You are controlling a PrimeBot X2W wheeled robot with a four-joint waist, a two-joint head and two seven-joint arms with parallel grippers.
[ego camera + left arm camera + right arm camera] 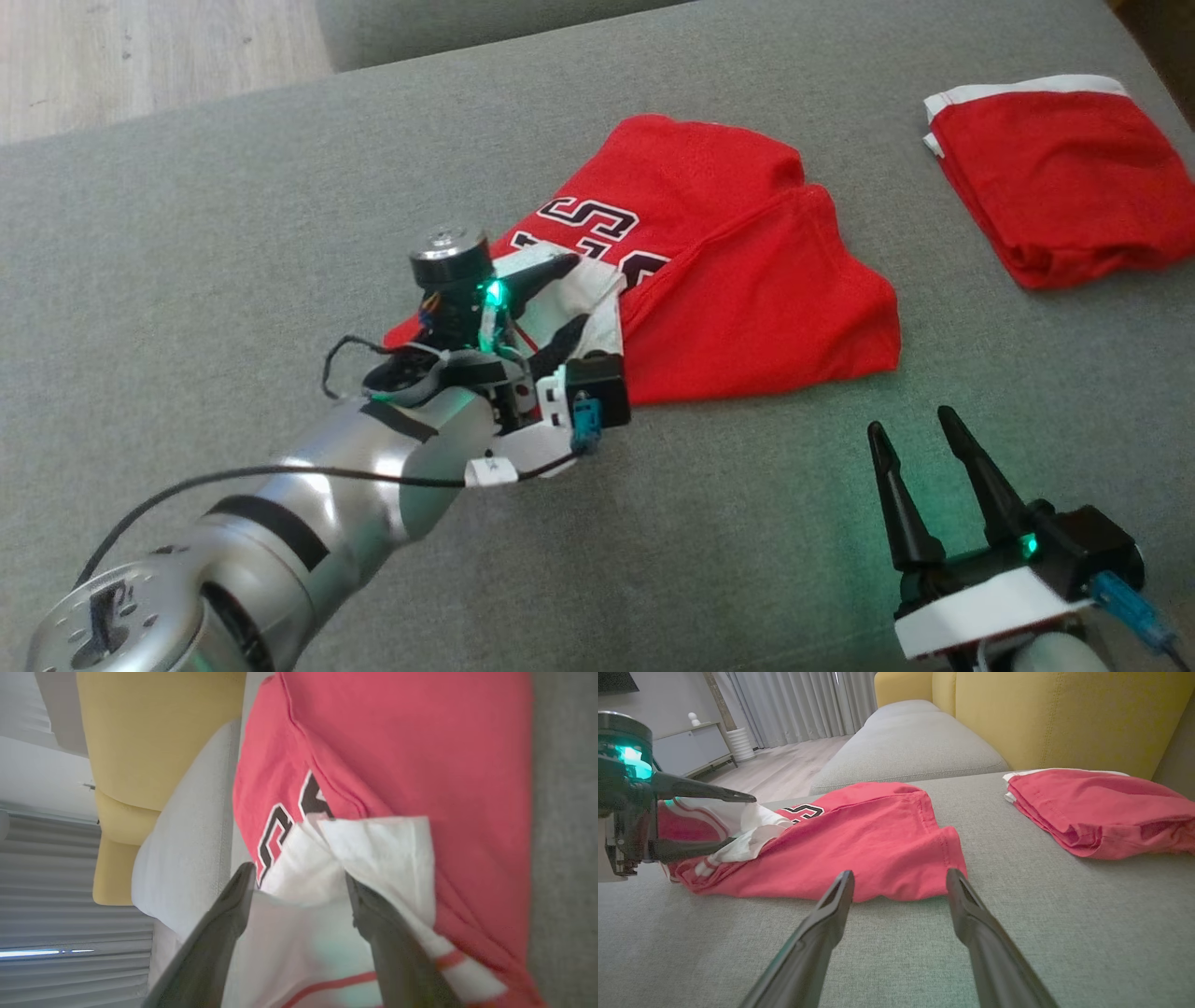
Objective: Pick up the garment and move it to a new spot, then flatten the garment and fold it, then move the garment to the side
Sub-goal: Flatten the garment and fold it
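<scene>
Garment (pixel 738 280): red jersey with black-and-white lettering, lies rumpled and partly folded near the middle of the grey sofa seat (pixel 233 243), one red flap doubled over the front, white striped trim bunched at its near left end. Left gripper (pixel 568 297): reaches in from the lower left on a silver forearm, wrist rolled so that one dark finger sits above the other, tips pointing across the seat at that white trim; stands wide apart, white cloth lying in the gap, nothing pinched. Left wrist view: looks along the left gripper (pixel 299 872) with the white fold between and beyond the fingers (pixel 233 905), the garment (pixel 397 742) spreading past it. Right gripper (pixel 910 422): hovers low over bare cushion at the lower right, fingers pointing up and away toward the jersey's near right edge, near it but apart; also spread wide, holding nothing. Right wrist view: shows the right gripper (pixel 900 872) aimed at the red hem of the garment (pixel 868 835), the left gripper (pixel 740 819) at the far left over the white trim. Second red garment (pixel 1064 177): sits folded and well apart at the far right of the seat, beside the yellow backrest (pixel 1064 709). Wooden floor (pixel 140 56): lies beyond the seat's far left edge.
</scene>
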